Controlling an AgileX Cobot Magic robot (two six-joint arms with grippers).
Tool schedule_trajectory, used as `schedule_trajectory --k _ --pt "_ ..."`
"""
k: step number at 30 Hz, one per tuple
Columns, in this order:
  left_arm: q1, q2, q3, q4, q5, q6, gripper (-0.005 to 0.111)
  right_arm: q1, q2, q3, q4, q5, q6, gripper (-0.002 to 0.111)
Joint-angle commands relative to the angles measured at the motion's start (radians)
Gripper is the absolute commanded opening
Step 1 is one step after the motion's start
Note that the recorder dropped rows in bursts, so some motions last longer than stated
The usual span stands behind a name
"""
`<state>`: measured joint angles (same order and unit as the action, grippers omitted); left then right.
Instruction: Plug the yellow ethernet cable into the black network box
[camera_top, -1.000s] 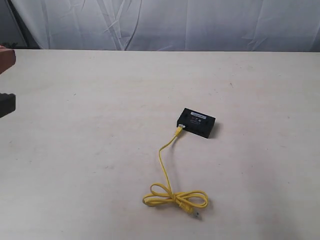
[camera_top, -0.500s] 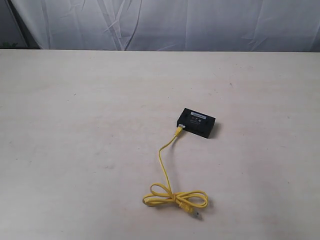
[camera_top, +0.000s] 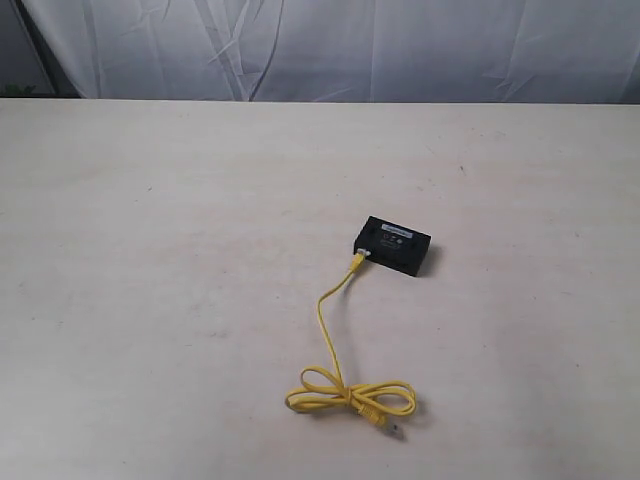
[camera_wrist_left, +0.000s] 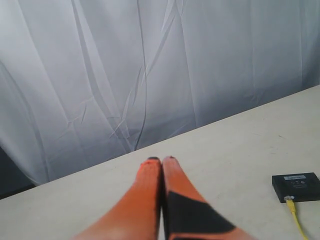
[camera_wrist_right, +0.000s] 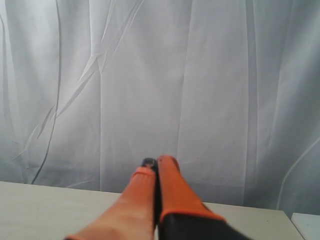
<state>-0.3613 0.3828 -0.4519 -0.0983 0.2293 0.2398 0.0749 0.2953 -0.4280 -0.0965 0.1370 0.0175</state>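
the black network box (camera_top: 397, 246) lies flat on the tabletop (camera_top: 150, 250), a little toward 3 o'clock from the middle in the exterior view. the yellow ethernet cable (camera_top: 325, 320) meets it at the box's 8 o'clock corner, with one plug at or in a port there. whether it is fully latched is too small to tell. from that corner the cord runs toward 6 o'clock into a knotted loop, and the free plug lies at the loop's 5 o'clock end.

the left pincer (camera_wrist_left: 161, 161) is closed, its orange fingers pressed together with nothing between them. the right pincer (camera_wrist_right: 159, 162) is likewise closed and empty. both hang above the tabletop, and neither shows in the exterior view.

the risk, as i judge it: a half-seated plug would slip out if anything tugs the cord, and the loop is the likely snag. the box looks light, so a push on the plug with nothing bracing the far side would probably slide the box rather than seat the plug.

around it there is only the white curtain (camera_top: 350, 50) at 12 o'clock, well apart — nothing stands between the pincers and the box.
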Motion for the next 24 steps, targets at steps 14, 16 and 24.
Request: schedule_trajectory --k 14,16,24 --pt "0.098 -0.095 0.062 0.098 0.022 -0.157 0.0 -0.005 -0.003 0.005 -0.002 -0.004 0.001 -0.001" --pt "0.17 -0.152 0.106 0.081 0.022 -0.157 0.0 -0.005 -0.003 0.005 -0.002 -0.004 0.001 -0.001" --pt "0.366 -0.318 0.32 0.013 0.003 -0.213 0.0 -0.005 -0.003 0.005 -0.002 -0.004 0.001 -0.001"
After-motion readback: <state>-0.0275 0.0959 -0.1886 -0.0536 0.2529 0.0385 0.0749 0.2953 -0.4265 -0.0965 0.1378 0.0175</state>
